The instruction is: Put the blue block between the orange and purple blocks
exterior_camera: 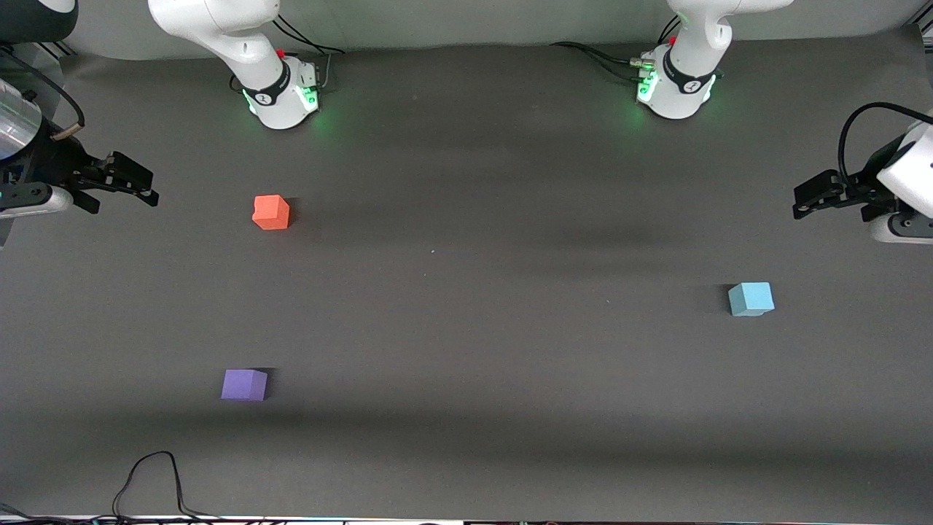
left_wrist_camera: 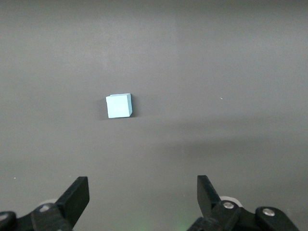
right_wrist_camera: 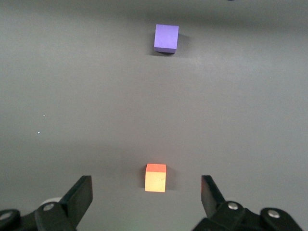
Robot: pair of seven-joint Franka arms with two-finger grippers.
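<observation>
The blue block [exterior_camera: 751, 299] lies on the dark grey table toward the left arm's end; it also shows in the left wrist view [left_wrist_camera: 119, 106]. The orange block [exterior_camera: 271, 212] lies toward the right arm's end. The purple block [exterior_camera: 244, 384] is nearer to the front camera than the orange one, with a wide gap between them. Both show in the right wrist view, orange [right_wrist_camera: 155, 178] and purple [right_wrist_camera: 166, 38]. My left gripper [exterior_camera: 802, 203] [left_wrist_camera: 143, 192] is open and empty, apart from the blue block. My right gripper [exterior_camera: 135, 188] [right_wrist_camera: 146, 195] is open and empty, apart from the orange block.
The two arm bases [exterior_camera: 280, 98] [exterior_camera: 678, 91] stand at the table's edge farthest from the front camera. A black cable [exterior_camera: 149, 477] loops onto the table at the edge nearest the front camera, near the purple block.
</observation>
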